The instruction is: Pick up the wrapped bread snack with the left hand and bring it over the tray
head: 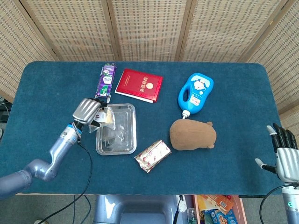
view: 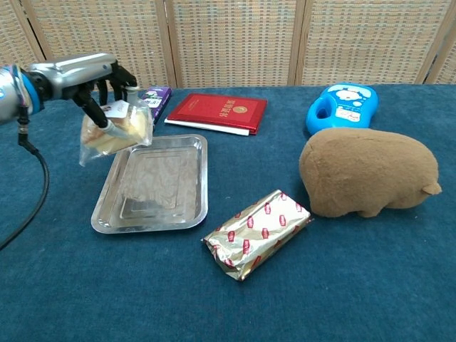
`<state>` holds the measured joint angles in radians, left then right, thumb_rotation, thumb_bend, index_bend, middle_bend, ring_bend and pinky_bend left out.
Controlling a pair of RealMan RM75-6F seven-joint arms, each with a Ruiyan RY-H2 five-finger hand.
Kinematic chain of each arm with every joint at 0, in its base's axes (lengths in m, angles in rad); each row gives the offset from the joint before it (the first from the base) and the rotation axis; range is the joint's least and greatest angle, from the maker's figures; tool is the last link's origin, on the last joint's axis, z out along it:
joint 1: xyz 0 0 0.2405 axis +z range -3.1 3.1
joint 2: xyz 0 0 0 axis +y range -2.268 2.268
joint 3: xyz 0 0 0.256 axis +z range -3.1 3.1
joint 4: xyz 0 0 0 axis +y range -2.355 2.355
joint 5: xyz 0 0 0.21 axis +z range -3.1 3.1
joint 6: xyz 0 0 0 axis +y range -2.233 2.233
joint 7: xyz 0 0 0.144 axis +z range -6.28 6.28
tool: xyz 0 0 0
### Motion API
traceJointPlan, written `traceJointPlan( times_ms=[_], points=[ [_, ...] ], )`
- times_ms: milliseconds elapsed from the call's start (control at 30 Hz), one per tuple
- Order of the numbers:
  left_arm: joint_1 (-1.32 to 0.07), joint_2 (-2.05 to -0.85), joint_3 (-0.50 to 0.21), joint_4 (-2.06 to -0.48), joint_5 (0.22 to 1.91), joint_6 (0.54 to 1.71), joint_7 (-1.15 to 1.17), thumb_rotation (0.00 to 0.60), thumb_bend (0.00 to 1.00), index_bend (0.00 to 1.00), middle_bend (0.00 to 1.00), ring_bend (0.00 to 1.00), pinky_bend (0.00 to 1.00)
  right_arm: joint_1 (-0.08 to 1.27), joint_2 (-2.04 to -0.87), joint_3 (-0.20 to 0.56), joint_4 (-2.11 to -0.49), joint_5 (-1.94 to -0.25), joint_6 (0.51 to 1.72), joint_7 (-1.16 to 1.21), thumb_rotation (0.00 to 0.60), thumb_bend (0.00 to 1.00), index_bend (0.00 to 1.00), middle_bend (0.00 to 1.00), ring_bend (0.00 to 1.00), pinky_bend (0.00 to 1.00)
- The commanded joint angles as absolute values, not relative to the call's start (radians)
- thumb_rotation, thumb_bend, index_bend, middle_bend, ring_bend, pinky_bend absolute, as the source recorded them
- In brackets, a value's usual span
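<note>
My left hand (head: 87, 111) (view: 92, 77) holds the wrapped bread snack (view: 117, 132) (head: 105, 118), a clear packet with pale bread inside. The packet hangs in the air above the left edge of the silver tray (head: 125, 140) (view: 153, 206). The tray lies flat on the blue cloth with nothing inside. My right hand (head: 286, 156) stays at the table's right front corner, fingers apart and holding nothing; the chest view does not show it.
A purple packet (head: 106, 81) and a red booklet (head: 139, 85) lie behind the tray. A blue bottle (head: 195, 92) and a brown plush toy (head: 192, 134) sit to the right. A foil-wrapped bar (head: 153, 155) lies in front of the tray. A black cable (head: 84, 163) trails from my left arm.
</note>
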<state>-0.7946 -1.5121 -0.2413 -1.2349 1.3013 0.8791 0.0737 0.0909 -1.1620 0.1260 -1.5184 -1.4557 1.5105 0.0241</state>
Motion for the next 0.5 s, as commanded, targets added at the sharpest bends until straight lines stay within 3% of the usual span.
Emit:
traceJointPlan(
  times_ms=[33, 167, 233, 267, 333, 400, 500],
  points=[
    [-0.827, -1.561, -0.241, -1.216, 1.264, 0.854, 0.133, 0.600, 0.04, 0.60, 0.54, 0.42, 0.48, 0.090, -1.161, 0.127, -1.516, -1.453, 1.510, 0.028, 0.600, 0.00, 0.00, 0.00, 0.00, 0.00],
    [-0.833, -1.579, -0.229, -1.204, 1.243, 0.847, 0.172, 0.600, 0.04, 0.61, 0.54, 0.42, 0.48, 0.089, -1.158, 0.128, -1.516, -1.447, 1.506, 0.035, 0.600, 0.00, 0.00, 0.00, 0.00, 0.00],
    [-0.832, -1.585, -0.222, -1.206, 1.221, 0.832, 0.177, 0.600, 0.04, 0.58, 0.48, 0.41, 0.48, 0.089, -1.158, 0.127, -1.517, -1.450, 1.507, 0.035, 0.600, 0.00, 0.00, 0.00, 0.00, 0.00],
    [-0.830, -1.587, -0.220, -1.208, 1.217, 0.830, 0.170, 0.600, 0.03, 0.53, 0.42, 0.38, 0.47, 0.089, -1.158, 0.126, -1.517, -1.451, 1.508, 0.034, 0.600, 0.00, 0.00, 0.00, 0.00, 0.00],
    [-0.826, -1.583, -0.214, -1.220, 1.217, 0.816, 0.135, 0.600, 0.01, 0.29, 0.21, 0.23, 0.39, 0.089, -1.158, 0.126, -1.518, -1.455, 1.511, 0.031, 0.600, 0.00, 0.00, 0.00, 0.00, 0.00],
    [-0.823, -1.573, -0.208, -1.232, 1.226, 0.812, 0.108, 0.600, 0.00, 0.04, 0.03, 0.04, 0.24, 0.088, -1.158, 0.125, -1.520, -1.455, 1.512, 0.030, 0.600, 0.00, 0.00, 0.00, 0.00, 0.00],
    [-0.811, -1.545, -0.205, -1.262, 1.247, 0.837, 0.077, 0.600, 0.00, 0.00, 0.00, 0.00, 0.13, 0.088, -1.158, 0.124, -1.521, -1.457, 1.512, 0.029, 0.600, 0.00, 0.00, 0.00, 0.00, 0.00]
  ],
)
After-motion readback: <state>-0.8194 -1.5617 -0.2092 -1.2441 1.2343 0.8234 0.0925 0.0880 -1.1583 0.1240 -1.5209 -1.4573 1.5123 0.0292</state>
